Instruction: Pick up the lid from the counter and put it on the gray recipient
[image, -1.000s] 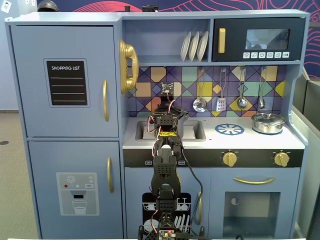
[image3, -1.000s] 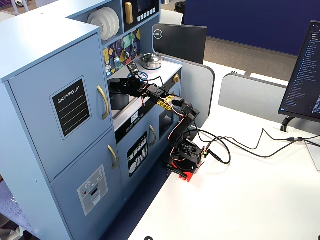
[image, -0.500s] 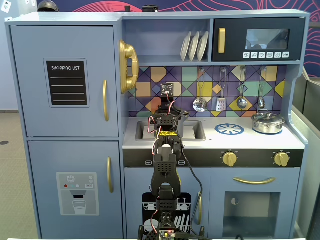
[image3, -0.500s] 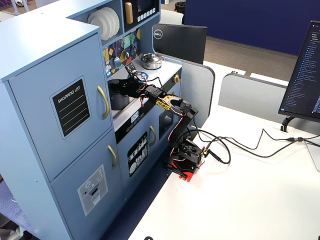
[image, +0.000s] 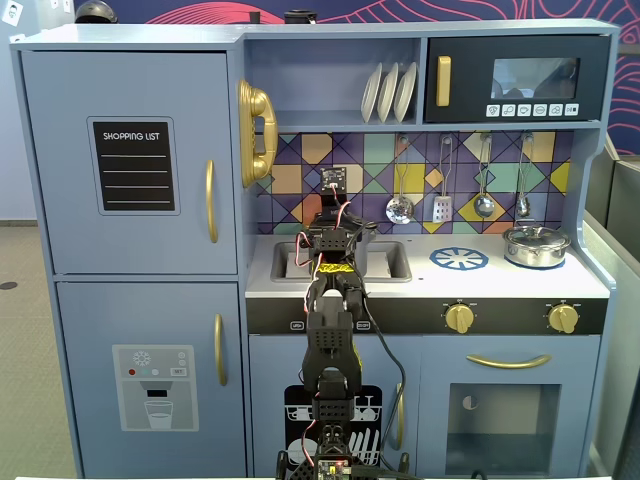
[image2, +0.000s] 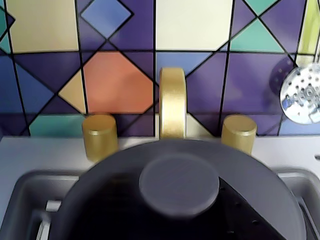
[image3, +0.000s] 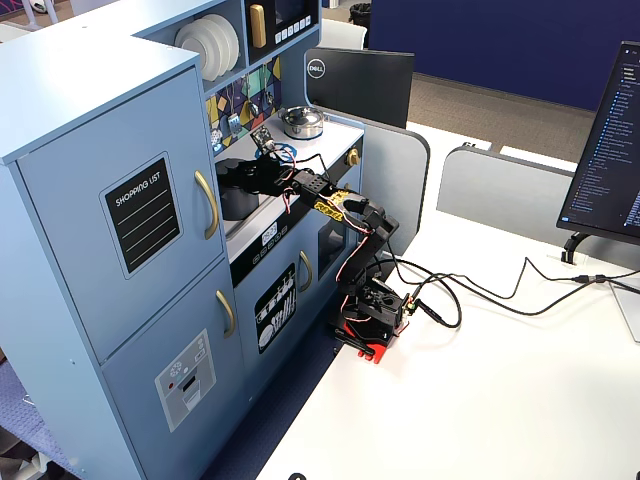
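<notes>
While the arm (image: 330, 330) reaches from its base at the desk edge up over the toy kitchen's sink (image: 385, 262), the wrist view is filled nearest the camera by the lid (image2: 235, 175), a dark-gray disc with its flat round knob (image2: 179, 185) just below centre. The end effector (image: 335, 205) itself cannot be made out in any view, so I cannot tell how far it is open; since the lid sits so close and square under the camera, my judgement is that it is being carried or is right at the point of release. The pot is not clearly visible: a dark cylinder (image3: 237, 190) below the end effector in a fixed view is probably it, standing in or at the sink, but the arm hides it from the front. Beyond the lid, the gold faucet (image2: 173, 102) rises dead ahead with a gold tap knob (image2: 99, 136) either side, which gives a handy centring cue. To do this step well, the lid should be kept level, lowered straight down until its rim seats all round on the pot, and let go only once it rests flat; a tilt or a sideways offset could leave it hanging on one edge or sliding into the sink. Farther off, to the right of the end effector, the silver pot (image: 536, 245) stands on the surface, well apart and not involved.
</notes>
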